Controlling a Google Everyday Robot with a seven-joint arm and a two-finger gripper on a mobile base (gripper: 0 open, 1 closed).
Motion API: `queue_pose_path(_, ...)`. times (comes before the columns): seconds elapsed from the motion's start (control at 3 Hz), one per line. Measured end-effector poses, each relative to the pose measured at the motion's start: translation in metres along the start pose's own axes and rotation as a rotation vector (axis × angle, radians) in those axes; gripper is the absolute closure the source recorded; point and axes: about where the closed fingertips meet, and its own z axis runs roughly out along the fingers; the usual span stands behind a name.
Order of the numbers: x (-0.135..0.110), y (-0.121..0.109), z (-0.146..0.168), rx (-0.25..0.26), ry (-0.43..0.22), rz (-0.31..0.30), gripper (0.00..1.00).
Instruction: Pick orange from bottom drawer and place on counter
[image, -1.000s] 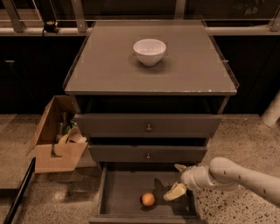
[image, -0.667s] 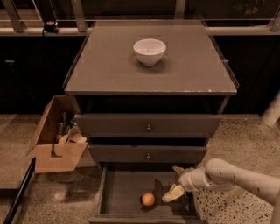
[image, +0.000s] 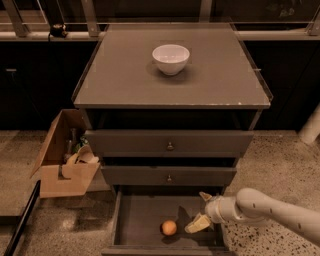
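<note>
Camera view: the gripper (image: 196, 212) is seen low at the right side of the open bottom drawer (image: 142, 216), inside its box and above the floor. Its two pale fingers (image: 198, 223) are spread apart, one pointing up toward the drawer above, the other angled down-left toward the drawer floor. Nothing is held between them. The gripper is carried by a white arm (image: 272, 212) that enters from the lower right edge and is stretched leftward over the drawer's right wall.

The orange (image: 169, 228) is found on the drawer floor near the front edge, about mid-width, just beside the lower finger on its left, with a small gap visible. It is not touched by the gripper. A shadow is cast on the floor between fruit and finger.

The bottom drawer is pulled well out. The middle drawer (image: 169, 176) and the top drawer (image: 170, 142) above it are each fitted with a small round knob; both are shut or nearly shut.

The counter (image: 120, 75) is seen on top of the cabinet, with clear edging along its sides. A white bowl (image: 171, 58) is placed on it, toward the back centre.

A cardboard box (image: 62, 177) with flaps open is set on the speckled floor (image: 280, 160) left of the cabinet, with items inside that cannot be made out.
</note>
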Motion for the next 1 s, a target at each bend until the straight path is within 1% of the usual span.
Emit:
queue_pose_path(0.33, 0.004, -0.004, 0.011, 0.073, -0.054, -0.016, 0.00)
queue_pose_path(0.67, 0.009, -0.010, 0.036, 0.094, -0.108, -0.037, 0.00)
queue_pose_path(1.0, 0.021, -0.026, 0.082, 0.029, -0.161, -0.041, 0.00)
